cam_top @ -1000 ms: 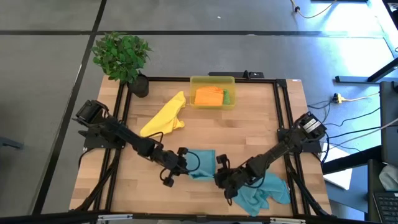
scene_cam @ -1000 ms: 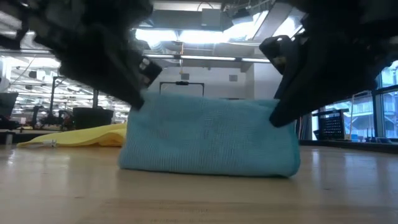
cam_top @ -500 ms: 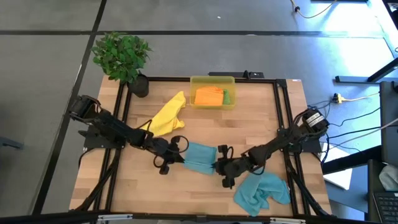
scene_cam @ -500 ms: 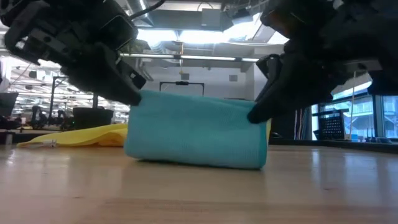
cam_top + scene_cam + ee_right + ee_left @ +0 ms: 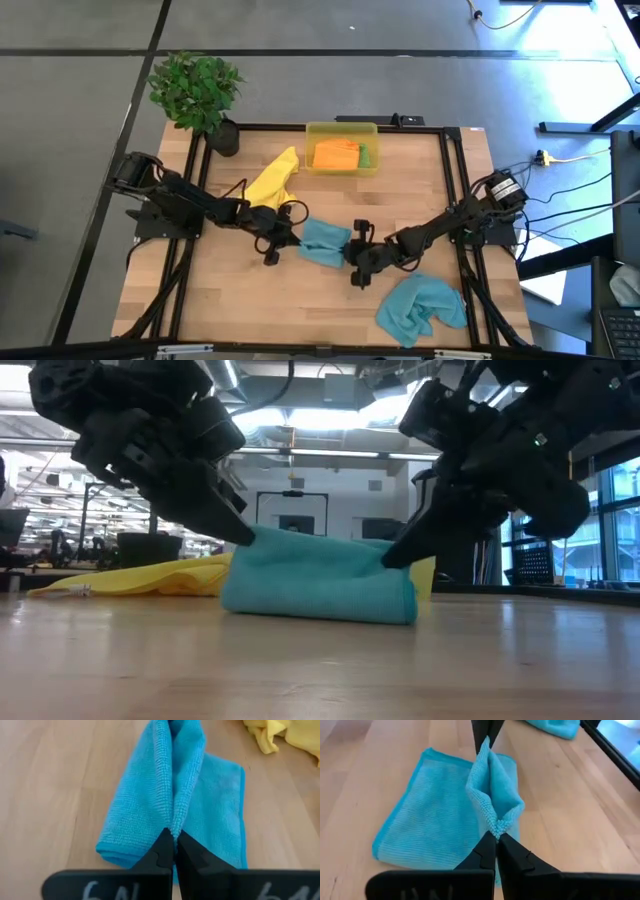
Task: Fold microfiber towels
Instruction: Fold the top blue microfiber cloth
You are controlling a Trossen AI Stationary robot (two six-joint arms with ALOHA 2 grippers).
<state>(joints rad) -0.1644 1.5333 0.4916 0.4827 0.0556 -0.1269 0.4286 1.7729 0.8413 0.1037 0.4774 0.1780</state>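
Note:
A light teal-blue microfiber towel (image 5: 325,243) lies folded at the table's middle, with a raised ridge along its top (image 5: 320,550). My left gripper (image 5: 290,238) is shut on the ridge's left end and my right gripper (image 5: 352,252) on its right end. A yellow towel (image 5: 268,182) lies crumpled at the far left. A second teal-blue towel (image 5: 420,308) lies bunched near the front right. An orange towel (image 5: 335,154) and a green one (image 5: 365,155) sit in the yellow bin (image 5: 341,130). My left gripper pinches the left end of the towel's raised ridge (image 5: 496,827) between its two fingers, several bunched layers with a hemmed edge among them. The fingers slant down from the table's left. The held ridge stands up while the towel's lower layers (image 5: 425,835) lie on the table. My right gripper pinches the ridge's right end (image 5: 173,822) between its two fingers, where two folds of cloth meet. It slants down from the table's right. The ridge runs slack toward the other gripper and the rest of the towel (image 5: 220,810) lies flat on the wood.
A potted plant (image 5: 197,90) stands at the far left corner. The translucent yellow bin sits at the far edge's middle. A black frame (image 5: 455,190) runs along the table's sides. Bare wood (image 5: 250,310) shows near the front left.
Both grippers have gone toward the table's far edge at about the same height, staying shut on the towel. The held top edge has been carried toward the far edge at about the same height, with the towel folded over itself, with its bottom resting on the table.

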